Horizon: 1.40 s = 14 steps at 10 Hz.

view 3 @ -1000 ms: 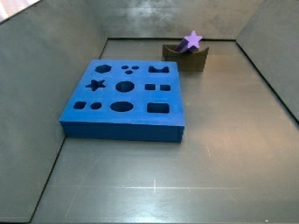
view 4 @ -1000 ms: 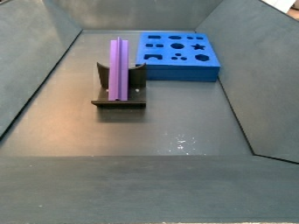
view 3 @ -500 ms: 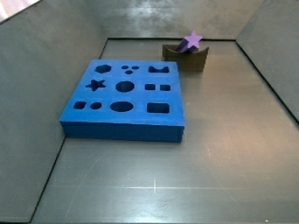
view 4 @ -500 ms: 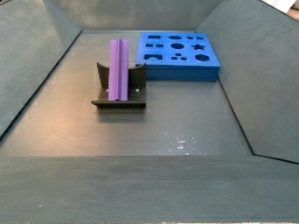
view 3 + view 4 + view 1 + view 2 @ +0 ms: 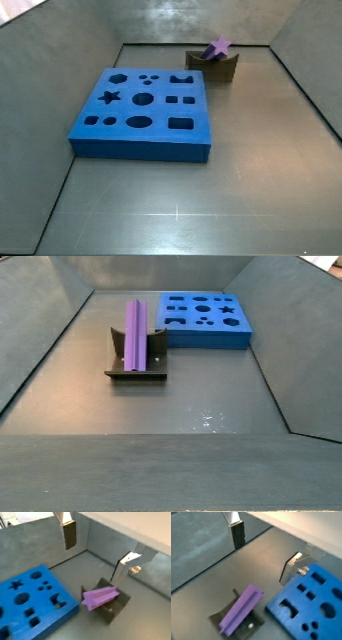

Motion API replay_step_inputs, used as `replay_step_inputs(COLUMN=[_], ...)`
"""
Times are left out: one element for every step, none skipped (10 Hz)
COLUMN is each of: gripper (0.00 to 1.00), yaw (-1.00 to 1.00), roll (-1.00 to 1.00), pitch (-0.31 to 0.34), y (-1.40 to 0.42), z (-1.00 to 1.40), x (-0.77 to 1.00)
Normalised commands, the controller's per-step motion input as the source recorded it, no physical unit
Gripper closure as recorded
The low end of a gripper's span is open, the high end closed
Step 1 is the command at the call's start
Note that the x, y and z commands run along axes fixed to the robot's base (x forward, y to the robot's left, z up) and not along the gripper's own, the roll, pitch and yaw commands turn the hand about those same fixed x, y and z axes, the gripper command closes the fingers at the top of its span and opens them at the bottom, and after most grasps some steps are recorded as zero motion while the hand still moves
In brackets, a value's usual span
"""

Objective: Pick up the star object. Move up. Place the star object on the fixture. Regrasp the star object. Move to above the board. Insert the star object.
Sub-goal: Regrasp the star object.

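Note:
The purple star object point(image 5: 135, 334) lies lengthwise in the notch of the dark fixture point(image 5: 138, 374), with nothing holding it. Both wrist views show it from above, the star object point(image 5: 100, 596) resting on the fixture point(image 5: 115, 611) beside the blue board point(image 5: 30, 604). My gripper point(image 5: 97, 552) hangs above them, open, its fingers point(image 5: 69, 534) wide apart with only grey floor between. In a wrist view the gripper point(image 5: 263, 551) stands clear above the star object point(image 5: 241, 608), next to the board point(image 5: 314, 607). Neither side view shows the gripper. The board point(image 5: 140, 112) lies flat, its star hole towards one long edge.
Sloping grey walls point(image 5: 54, 90) close in the grey floor point(image 5: 201, 396) on all sides. The fixture point(image 5: 214, 66) with the star object's end point(image 5: 218, 48) sits close to the back wall, a short gap from the board point(image 5: 203, 318).
In a side view the purple end of the star object sits at the same height and looks as star-shaped as before. The board and fixture have not moved.

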Motion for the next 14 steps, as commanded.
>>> replay_step_inputs(gripper=[0.00,0.00,0.00,0.00,0.00,0.00,0.00,0.00,0.00,0.00,0.00,0.00,0.00,0.00], yaw=[0.04,0.04,0.04,0.05,0.05,0.06,0.07,0.08,0.10,0.13,0.18,0.19,0.21,0.23], roll=[1.00,1.00,1.00,1.00,1.00,1.00,1.00,1.00,1.00,1.00,0.94,0.81,0.58,0.40], pitch=[0.016,0.025,0.034,0.049,0.063,0.073,0.101,0.124,0.159,0.182,0.204,0.191,0.161,0.136], y=[-0.02,-0.02,-0.02,-0.03,-0.03,-0.04,-0.04,-0.04,-0.05,-0.05,-0.06,-0.05,-0.06,-0.06], z=[0.01,0.00,-0.01,-0.01,-0.01,-0.01,0.00,-0.01,-0.01,-0.01,-0.01,-0.01,-0.01,-0.01], x=[0.01,0.03,0.04,0.05,0.07,0.08,0.09,0.10,0.11,0.11,0.11,0.11,0.11,0.11])
